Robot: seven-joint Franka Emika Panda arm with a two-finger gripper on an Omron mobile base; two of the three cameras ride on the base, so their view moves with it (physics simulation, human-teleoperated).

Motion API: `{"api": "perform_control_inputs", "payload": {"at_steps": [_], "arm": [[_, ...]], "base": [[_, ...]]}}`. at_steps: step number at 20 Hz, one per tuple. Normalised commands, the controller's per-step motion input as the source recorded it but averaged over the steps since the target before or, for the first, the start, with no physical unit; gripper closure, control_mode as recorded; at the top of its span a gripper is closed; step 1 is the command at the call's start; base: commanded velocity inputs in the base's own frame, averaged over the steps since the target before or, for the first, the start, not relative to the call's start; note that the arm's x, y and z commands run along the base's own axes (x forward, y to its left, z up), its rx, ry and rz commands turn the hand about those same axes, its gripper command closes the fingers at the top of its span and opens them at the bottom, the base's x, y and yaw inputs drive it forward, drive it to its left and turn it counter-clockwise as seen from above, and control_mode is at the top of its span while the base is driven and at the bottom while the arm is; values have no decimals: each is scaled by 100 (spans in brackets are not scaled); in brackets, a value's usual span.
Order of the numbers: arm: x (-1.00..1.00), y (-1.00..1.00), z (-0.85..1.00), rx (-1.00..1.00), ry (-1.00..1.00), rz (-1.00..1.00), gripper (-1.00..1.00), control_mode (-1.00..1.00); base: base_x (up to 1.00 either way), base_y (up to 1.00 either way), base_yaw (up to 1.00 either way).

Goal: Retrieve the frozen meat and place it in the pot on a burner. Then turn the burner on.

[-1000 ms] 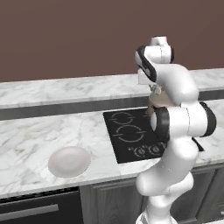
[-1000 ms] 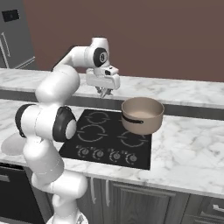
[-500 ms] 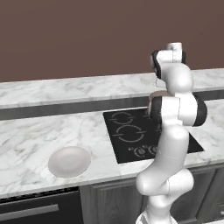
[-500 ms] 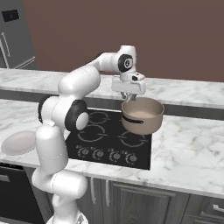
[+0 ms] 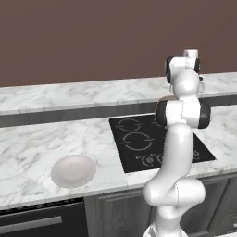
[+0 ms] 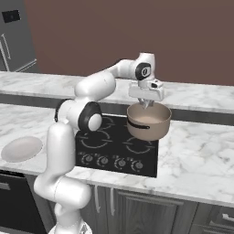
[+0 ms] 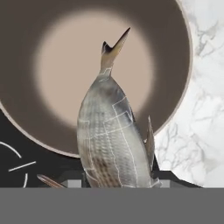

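One fish-shaped piece of frozen meat hangs in your gripper, jaws closed on it, tail pointing down over the pale inside of the pot. The pot sits on the black cooktop at its right edge, beside the marble counter. A white dish rests well off to the left.

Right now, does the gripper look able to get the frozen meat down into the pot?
Probably yes: the gripper holds the frozen meat right above the pot, whose open mouth looks clear below it.
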Motion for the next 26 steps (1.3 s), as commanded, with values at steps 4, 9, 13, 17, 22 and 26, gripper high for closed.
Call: {"api": "perform_control_inputs", "payload": {"at_steps": [4,9,13,17,22,26], "arm": [[47,0,-24,2,-1,7,100,-100],[44,0,-38,0,0,6,100,-100],[27,0,-42,0,0,5,100,-100],[7,0,-46,0,0,1,100,-100],[0,0,-44,0,0,0,100,-100],[0,0,-22,2,0,0,100,-100]], "base": [[0,0,0],[0,0,0],[0,0,0],[0,0,0],[0,0,0],[0,0,0]]}}
